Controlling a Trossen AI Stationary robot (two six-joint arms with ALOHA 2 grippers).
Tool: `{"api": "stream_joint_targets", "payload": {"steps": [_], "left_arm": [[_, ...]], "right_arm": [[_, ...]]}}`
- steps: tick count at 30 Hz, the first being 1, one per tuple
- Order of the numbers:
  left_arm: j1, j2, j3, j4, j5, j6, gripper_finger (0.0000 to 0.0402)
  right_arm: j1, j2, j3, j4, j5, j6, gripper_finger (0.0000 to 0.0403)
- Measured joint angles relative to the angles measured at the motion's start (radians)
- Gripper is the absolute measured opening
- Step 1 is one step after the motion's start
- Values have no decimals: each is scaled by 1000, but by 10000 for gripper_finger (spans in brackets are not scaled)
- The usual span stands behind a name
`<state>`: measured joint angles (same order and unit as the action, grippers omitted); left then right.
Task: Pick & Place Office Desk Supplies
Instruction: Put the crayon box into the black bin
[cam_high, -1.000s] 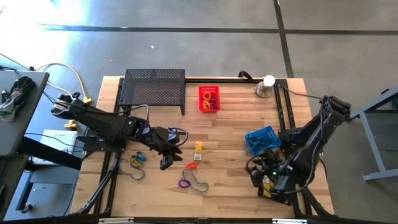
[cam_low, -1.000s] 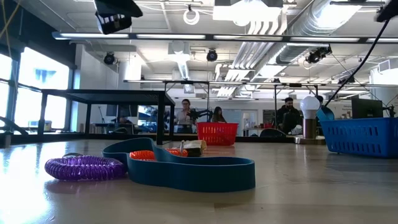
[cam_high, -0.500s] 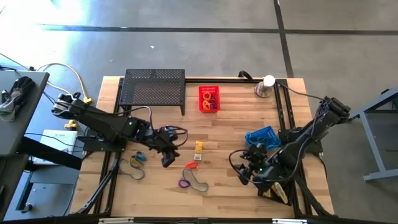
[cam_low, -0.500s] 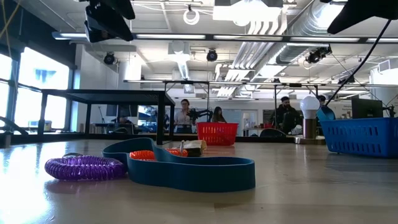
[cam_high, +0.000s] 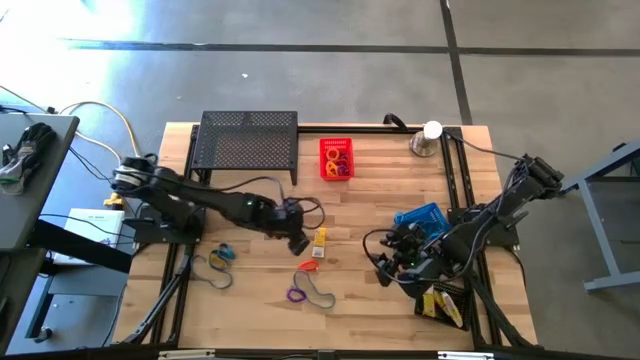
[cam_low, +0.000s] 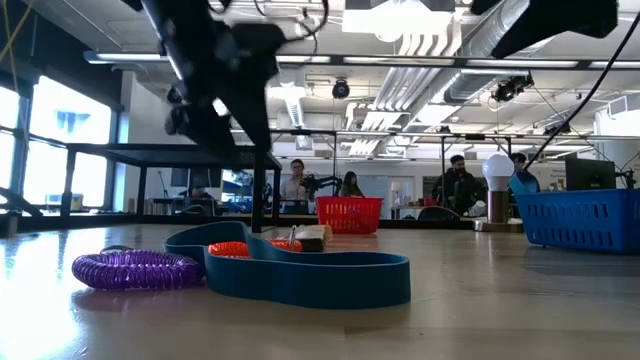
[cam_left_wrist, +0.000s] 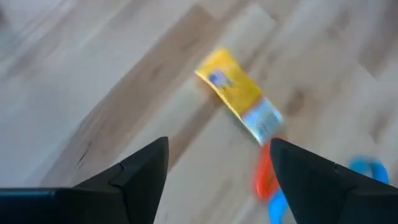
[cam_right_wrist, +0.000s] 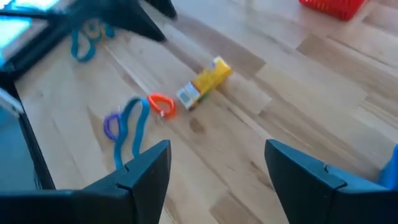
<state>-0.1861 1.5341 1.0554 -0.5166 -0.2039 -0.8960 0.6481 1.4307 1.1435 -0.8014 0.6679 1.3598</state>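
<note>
A yellow-and-white box (cam_high: 319, 240) lies flat at the table's middle, also in the left wrist view (cam_left_wrist: 239, 96). Nearer the front lie an orange loop (cam_high: 307, 266), a purple loop (cam_high: 295, 293) and a thin dark-blue band loop (cam_high: 320, 292). My left gripper (cam_high: 303, 243) hangs open, slanting down, just left of the box and above the table; its fingers (cam_left_wrist: 143, 174) hold nothing. My right gripper (cam_high: 383, 268) stands open above the table, to the right of these things, and its wrist view shows the box (cam_right_wrist: 204, 82) and the orange loop (cam_right_wrist: 160, 104) ahead.
A red basket (cam_high: 336, 158) with loops and a black mesh shelf (cam_high: 248, 145) stand at the back. A blue basket (cam_high: 420, 225) is at the right, a silver dome with a white ball (cam_high: 428, 138) at the far right. More loops (cam_high: 220, 258) lie at the left.
My left gripper has gone toward the table's right edge and down, turning as it went, and now hangs right beside the yellow-and-white box. My right gripper has swung from the near right corner toward the table's middle. The supplies have not moved.
</note>
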Motion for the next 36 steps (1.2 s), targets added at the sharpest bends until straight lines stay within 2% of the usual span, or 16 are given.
{"api": "stream_joint_targets", "payload": {"steps": [5, 14, 25, 30, 36], "left_arm": [[46, 101, 0, 79, 38, -127, 273], [36, 184, 0, 242, 121, -123, 273], [-3, 183, 0, 299, -35, -123, 273], [-16, 183, 0, 297, -51, -161, 273], [-35, 183, 0, 301, -144, -282, 273]], "right_arm": [[-53, 0, 0, 60, 3, 0, 247], [-90, 0, 0, 103, 4, -3, 247], [-107, 0, 0, 112, 3, -67, 247], [-109, 0, 0, 108, 4, -256, 247], [-141, 0, 0, 110, -43, -482, 247]]}}
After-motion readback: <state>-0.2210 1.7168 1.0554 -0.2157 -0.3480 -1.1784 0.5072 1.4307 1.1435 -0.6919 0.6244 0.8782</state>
